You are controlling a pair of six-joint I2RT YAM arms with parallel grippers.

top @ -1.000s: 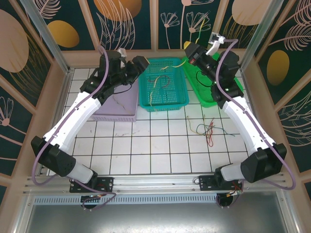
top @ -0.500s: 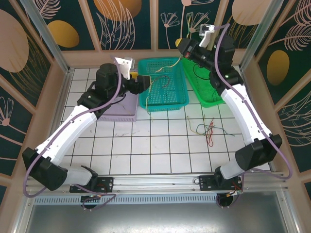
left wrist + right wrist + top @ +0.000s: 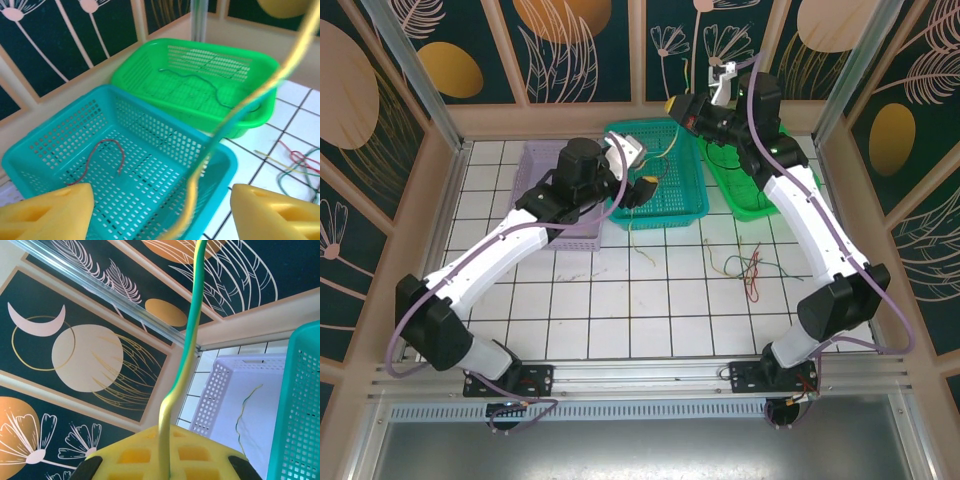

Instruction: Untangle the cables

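1. Shift: the left gripper [image 3: 642,188] has swung right from the purple basket [image 3: 582,237] to the teal basket [image 3: 665,217], fingers apart around the yellow-green cable [image 3: 193,315].
2. The right gripper [image 3: 682,103], clamped on that cable, has lifted it far-left.
3. The tangle [image 3: 750,268] stays on the near-right tiles, so sorting continues.

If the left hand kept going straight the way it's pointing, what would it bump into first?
Most likely the yellow cable dangling just ahead of the left hand, though how near it hangs is hard to tell. Behind it comes the teal basket.
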